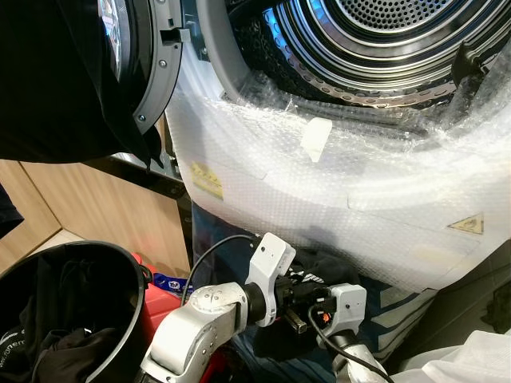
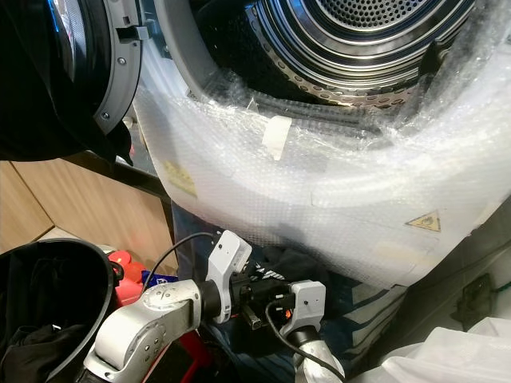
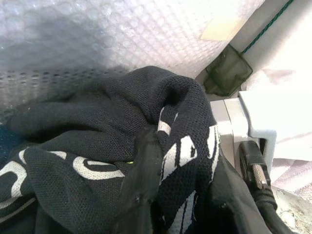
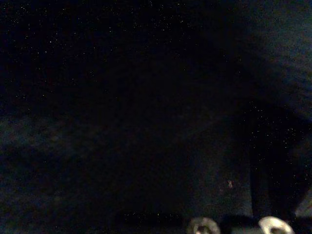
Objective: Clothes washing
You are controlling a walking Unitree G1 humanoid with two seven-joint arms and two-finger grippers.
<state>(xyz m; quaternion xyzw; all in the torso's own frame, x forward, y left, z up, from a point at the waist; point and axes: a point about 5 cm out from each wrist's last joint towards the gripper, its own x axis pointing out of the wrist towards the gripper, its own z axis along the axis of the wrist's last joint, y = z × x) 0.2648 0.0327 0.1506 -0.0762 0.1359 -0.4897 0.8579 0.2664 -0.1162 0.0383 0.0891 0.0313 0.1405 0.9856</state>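
A black mesh garment (image 1: 313,270) with white lettering (image 3: 175,156) is bunched low in front of the washing machine, under its bubble-wrapped front (image 1: 335,183). My left gripper (image 1: 297,303) reaches in from the left and is shut on the black garment, whose cloth drapes over one finger (image 3: 141,190). My right gripper (image 1: 323,294) is pressed into the same cloth from the right, and its wrist view is almost black. The steel drum (image 1: 383,32) stands open above, with its door (image 1: 148,56) swung to the left.
A black laundry basket (image 1: 120,263) with dark clothes stands at my lower left, with a red object (image 1: 156,297) beside it. Dark cloth (image 1: 48,80) hangs over the door at upper left. White fabric (image 1: 471,359) lies at lower right. Wooden panels (image 1: 96,207) lie left.
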